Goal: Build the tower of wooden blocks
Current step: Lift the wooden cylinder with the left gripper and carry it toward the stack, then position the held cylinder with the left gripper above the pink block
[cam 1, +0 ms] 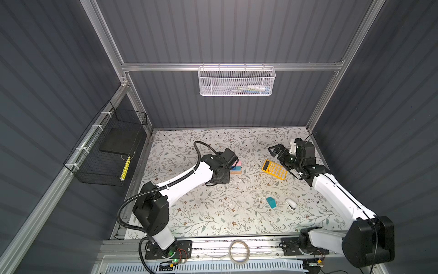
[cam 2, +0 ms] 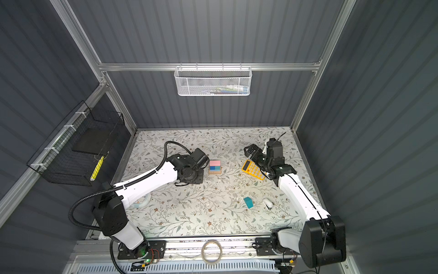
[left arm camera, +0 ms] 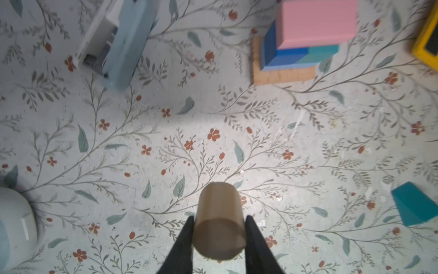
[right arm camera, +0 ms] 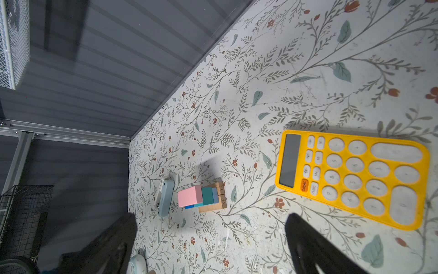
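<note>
Tan bars at the base of the wood block tower (right arm camera: 201, 197) carry printed figures that read as "71" and "45"; they are small and I am not certain of them. The yellow calculator (right arm camera: 350, 180) has an orange key marked "ON/AC". Its other keys are too blurred to read.

The left gripper (left arm camera: 219, 218) has its jaws drawn narrow and clamped on a tan cylinder (left arm camera: 220, 227). In the left wrist view the tower (left arm camera: 308, 42), pink block uppermost, stands well apart from those jaws. A pale blue stapler (left arm camera: 118, 42) lies near it. The teal roof piece (left arm camera: 414, 204) lies loose on the table (left arm camera: 237, 118).

The right gripper (right arm camera: 209, 219) has its jaws spread wide and holds nothing. In both top views the tower (cam 1: 236, 167) (cam 2: 214, 167) stands between the two grippers, with the calculator between it and the right one.
</note>
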Controlling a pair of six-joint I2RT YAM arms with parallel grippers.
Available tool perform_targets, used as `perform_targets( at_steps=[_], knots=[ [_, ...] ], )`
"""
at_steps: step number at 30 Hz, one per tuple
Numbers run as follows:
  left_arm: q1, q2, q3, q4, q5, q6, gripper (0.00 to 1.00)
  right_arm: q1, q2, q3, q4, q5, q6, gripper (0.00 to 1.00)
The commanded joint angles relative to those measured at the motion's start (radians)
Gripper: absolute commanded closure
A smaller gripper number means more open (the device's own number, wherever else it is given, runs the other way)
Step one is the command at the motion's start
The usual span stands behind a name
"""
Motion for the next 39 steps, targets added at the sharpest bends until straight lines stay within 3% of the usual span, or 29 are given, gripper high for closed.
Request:
perform_targets(
  at_steps=[1,10,19,27,39],
  knots=[
    [-0.001,0.062,0.129,-0.074,-0.024,0.104,0.79,-0.005,0.003,-0.002,0.003,-0.007,-0.013,0.01],
    [0.003,0.293,0.480,-0.170,0.031,0.253,0.79,-0.011,0.010,0.004,-0.003,-0.020,-0.025,0.01],
    [0.020,0.468,0.706,-0.240,0.057,0.320,0.79,-0.031,0.006,-0.001,-0.009,-0.033,-0.033,0.01],
    [0.049,0.551,0.807,-0.274,0.074,0.348,0.79,-0.045,0.010,-0.005,-0.005,-0.050,-0.033,0.01],
    [0.077,0.587,0.828,-0.260,0.121,0.372,0.78,-0.048,0.029,-0.005,0.009,-0.059,-0.027,0.01]
  ],
)
